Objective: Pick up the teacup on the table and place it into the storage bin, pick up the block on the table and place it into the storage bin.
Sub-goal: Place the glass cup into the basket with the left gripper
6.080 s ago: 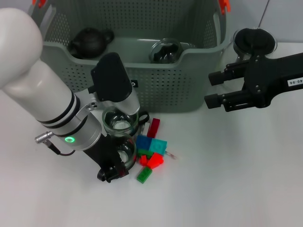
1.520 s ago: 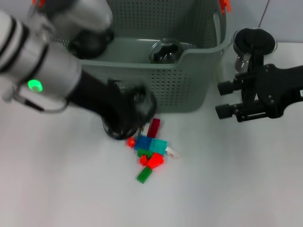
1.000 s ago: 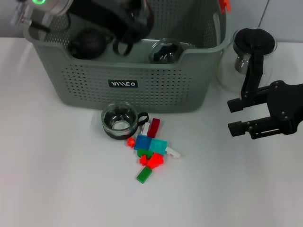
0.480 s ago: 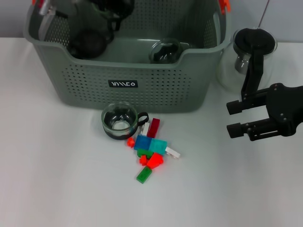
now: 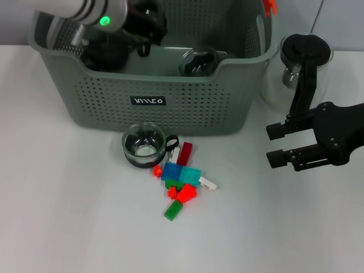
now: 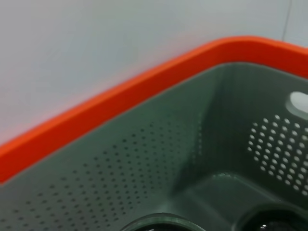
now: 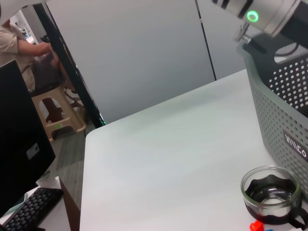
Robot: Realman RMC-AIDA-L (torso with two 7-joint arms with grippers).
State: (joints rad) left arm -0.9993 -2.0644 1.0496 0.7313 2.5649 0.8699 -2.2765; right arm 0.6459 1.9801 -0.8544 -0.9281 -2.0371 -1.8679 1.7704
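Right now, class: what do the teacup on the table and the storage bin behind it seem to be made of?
The teacup looks like clear glass with a dark band and handle: the table shows through it. The storage bin looks like matte grey-green moulded plastic, judging by its perforated walls.

The basket (image 5: 187, 102) across the upper part of the head picture is grey-green, its walls dotted with rows of small holes, with a black label (image 5: 148, 100) lettered in white and an orange clip (image 5: 269, 5) at the top edge. Below it at centre, the cup (image 5: 143, 145) is clear glass with a black base and handle. The blocks (image 5: 181, 181) beside it are red, dark red, blue, teal, green and white. The table (image 5: 68, 216) is white.
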